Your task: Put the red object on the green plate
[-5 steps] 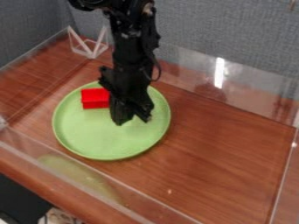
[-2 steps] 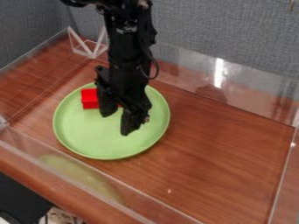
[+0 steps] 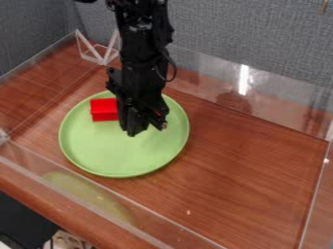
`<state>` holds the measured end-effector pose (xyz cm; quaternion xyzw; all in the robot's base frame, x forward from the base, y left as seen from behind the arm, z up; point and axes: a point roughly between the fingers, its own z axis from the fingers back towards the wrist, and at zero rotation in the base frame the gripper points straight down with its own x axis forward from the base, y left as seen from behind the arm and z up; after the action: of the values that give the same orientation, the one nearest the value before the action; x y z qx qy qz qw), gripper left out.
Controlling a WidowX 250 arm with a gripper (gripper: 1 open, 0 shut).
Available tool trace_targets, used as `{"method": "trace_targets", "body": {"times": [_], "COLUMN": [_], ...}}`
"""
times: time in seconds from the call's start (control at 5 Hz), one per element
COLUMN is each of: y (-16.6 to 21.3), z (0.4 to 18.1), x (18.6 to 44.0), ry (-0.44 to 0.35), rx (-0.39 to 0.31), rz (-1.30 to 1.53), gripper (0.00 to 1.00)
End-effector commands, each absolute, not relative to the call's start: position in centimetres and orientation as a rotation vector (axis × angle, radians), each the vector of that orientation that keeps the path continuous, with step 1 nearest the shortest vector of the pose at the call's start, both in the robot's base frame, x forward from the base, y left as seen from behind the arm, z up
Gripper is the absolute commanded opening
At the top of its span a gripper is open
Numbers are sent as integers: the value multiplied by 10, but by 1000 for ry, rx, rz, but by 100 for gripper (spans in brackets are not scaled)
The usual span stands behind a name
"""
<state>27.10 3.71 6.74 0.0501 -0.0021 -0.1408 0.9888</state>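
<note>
Currently, the red block (image 3: 103, 109) lies on the green plate (image 3: 124, 156), up by the part of the rim that faces the back left corner of the table (image 3: 247, 165). The black robot arm (image 3: 140, 44) comes down from above the back edge of the table and reaches over the plate. Its hand (image 3: 138, 124) hangs over the upper part of the plate, just to the right of the block in the view, with its fingers drawn in narrow. The hand hides the block's right end, and whether the two touch cannot be told. The lower part of the plate is bare green.

The plate sits on the left half of the brown wooden table, nearer the front left edge than the right edge. A transparent panel (image 3: 78, 195) runs along that front left edge, and a white wire-like frame (image 3: 95, 47) stands at the back left corner. Behind the table rises a grey partition (image 3: 247, 34).
</note>
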Motion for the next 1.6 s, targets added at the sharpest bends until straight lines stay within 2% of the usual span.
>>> {"method": "trace_targets", "body": {"times": [0.0,0.2,0.4,0.6,0.8,1.0,1.2,1.4], "y": [43,44,47,45,38,32,38,42], "z": [77,82,88,90,90,87,79,74], "x": [283,279,276,272,267,262,263,265], "ry": [-44,-38,-39,-37,-32,-22,-12,-6], "rx": [102,91,89,89,76,64,63,62], "rz": [-238,-226,-211,-154,-104,-60,-39,-16], "gripper": [100,100,0,0,100,100,0,0]}}
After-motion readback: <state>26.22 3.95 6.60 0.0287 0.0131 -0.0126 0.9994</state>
